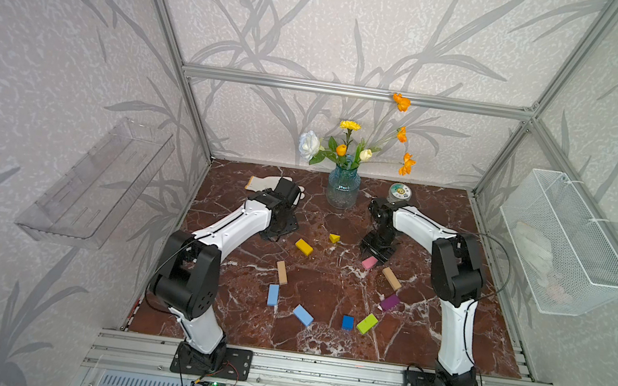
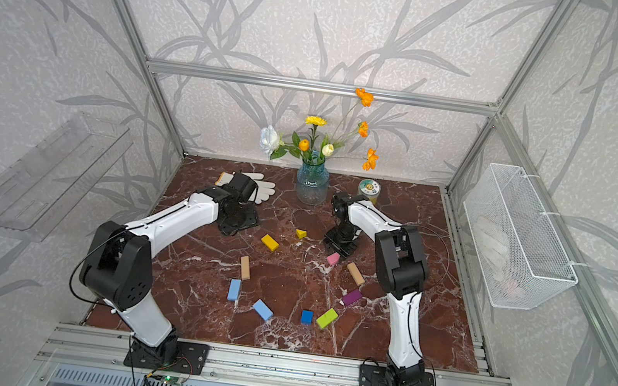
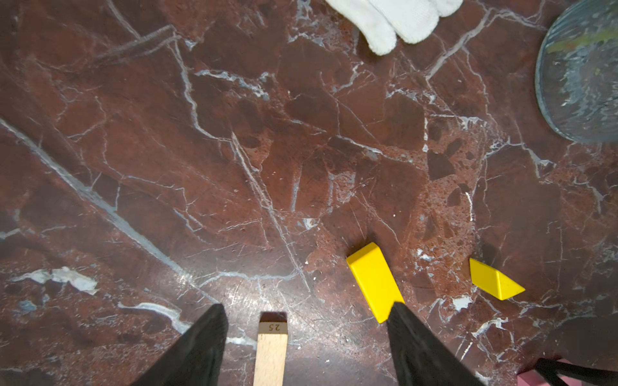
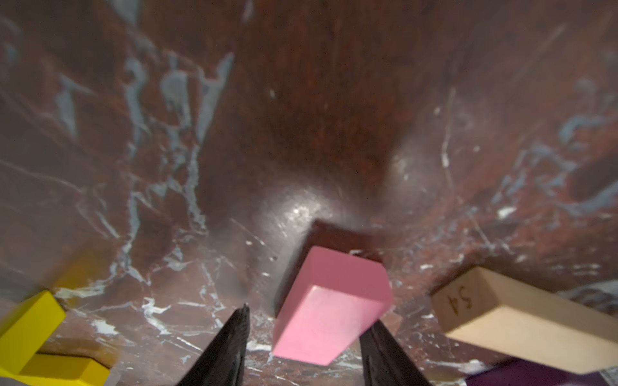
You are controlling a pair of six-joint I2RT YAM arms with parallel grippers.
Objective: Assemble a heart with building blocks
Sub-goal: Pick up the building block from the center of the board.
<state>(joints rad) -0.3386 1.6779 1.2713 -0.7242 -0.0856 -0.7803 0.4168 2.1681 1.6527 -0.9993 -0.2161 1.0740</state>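
The building blocks lie apart in a loose heart-shaped ring on the red marble table (image 1: 327,285): yellow brick (image 1: 304,247), yellow wedge (image 1: 334,238), pink brick (image 1: 369,263), two tan bricks (image 1: 391,278) (image 1: 282,272), purple (image 1: 390,303), lime (image 1: 367,324), dark blue (image 1: 347,323) and two light blue (image 1: 302,315) (image 1: 273,295). My right gripper (image 4: 307,317) is closing and straddles the pink brick (image 4: 334,300), with a gap at one finger. My left gripper (image 3: 306,309) is open and holds nothing, beside the yellow brick (image 3: 371,277); a tan brick (image 3: 271,347) shows between its fingers.
A blue glass vase (image 1: 342,190) of flowers stands at the back centre. A white glove (image 1: 264,183) lies behind the left arm and a round tin (image 1: 400,192) behind the right arm. A wire basket (image 1: 564,244) and a clear shelf (image 1: 98,182) hang on the side walls.
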